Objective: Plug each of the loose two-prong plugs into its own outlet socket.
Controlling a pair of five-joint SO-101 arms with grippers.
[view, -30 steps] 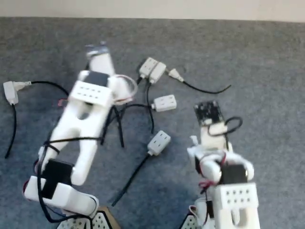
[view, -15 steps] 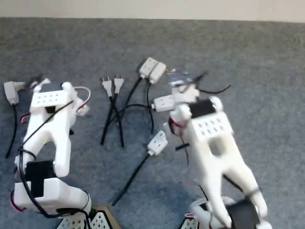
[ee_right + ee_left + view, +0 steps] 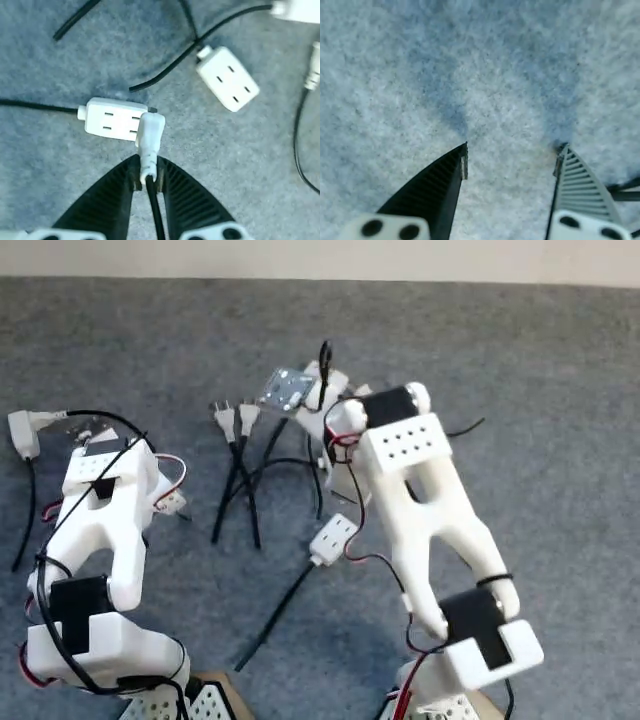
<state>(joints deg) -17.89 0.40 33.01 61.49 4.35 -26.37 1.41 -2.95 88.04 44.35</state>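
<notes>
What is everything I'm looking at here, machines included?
Carpet: one, grey, under everything.
Loose plugs: three, white, two side by side, centre, one apart to the right.
Outlet sockets: at least two, white; near socket by the gripper, far socket beyond it.
Held plug: one, white, tip at the near socket's edge.
Cables: several, black, strewn about.
Left gripper: one, dark, open over bare carpet.
Right gripper: one, black, shut on the held plug.
</notes>
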